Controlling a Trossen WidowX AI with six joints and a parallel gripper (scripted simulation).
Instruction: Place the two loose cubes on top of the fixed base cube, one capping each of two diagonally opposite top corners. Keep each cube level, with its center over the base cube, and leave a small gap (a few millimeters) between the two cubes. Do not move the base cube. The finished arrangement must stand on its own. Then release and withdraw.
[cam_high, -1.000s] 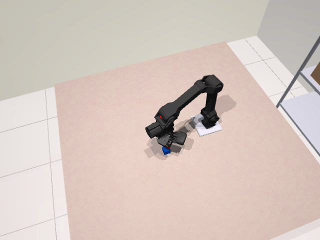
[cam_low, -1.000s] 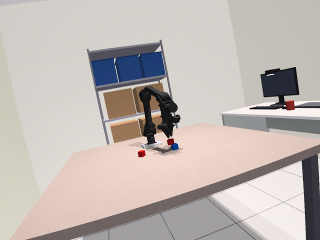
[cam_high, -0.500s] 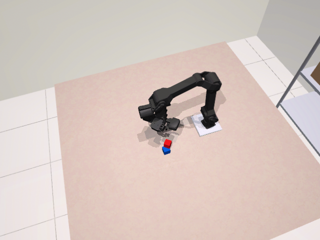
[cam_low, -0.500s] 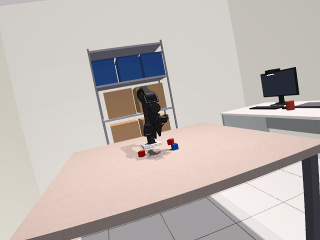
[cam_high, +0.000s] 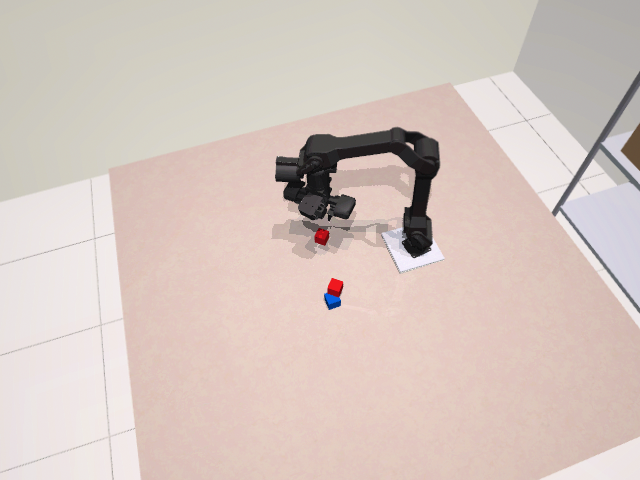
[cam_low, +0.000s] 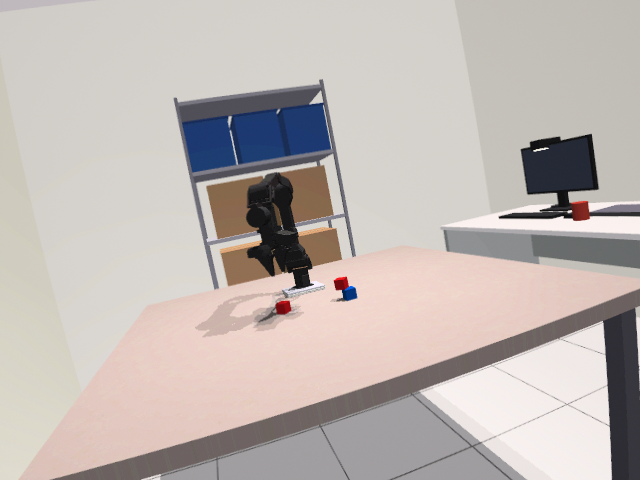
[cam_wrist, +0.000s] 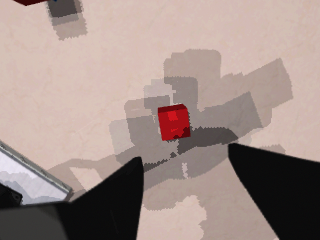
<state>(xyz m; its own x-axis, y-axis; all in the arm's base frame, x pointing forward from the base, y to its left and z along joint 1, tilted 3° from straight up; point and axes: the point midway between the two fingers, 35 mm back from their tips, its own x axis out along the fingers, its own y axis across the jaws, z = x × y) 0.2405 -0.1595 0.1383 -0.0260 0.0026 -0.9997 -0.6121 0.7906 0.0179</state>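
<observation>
Red cube (cam_wrist: 174, 122) on table below open, empty end effector (cam_wrist: 186, 167).

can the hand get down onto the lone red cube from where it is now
Probably yes. The hand hangs open above the lone red cube, holding nothing, and nothing stands between them. The cube sits alone on the table, well apart from the other red cube and the blue cube.

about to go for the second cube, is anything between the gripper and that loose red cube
Nothing visible. The open gripper hangs above the loose red cube, with only bare table and shadow between them. The other red cube sits on the blue cube, off to the side.
</observation>
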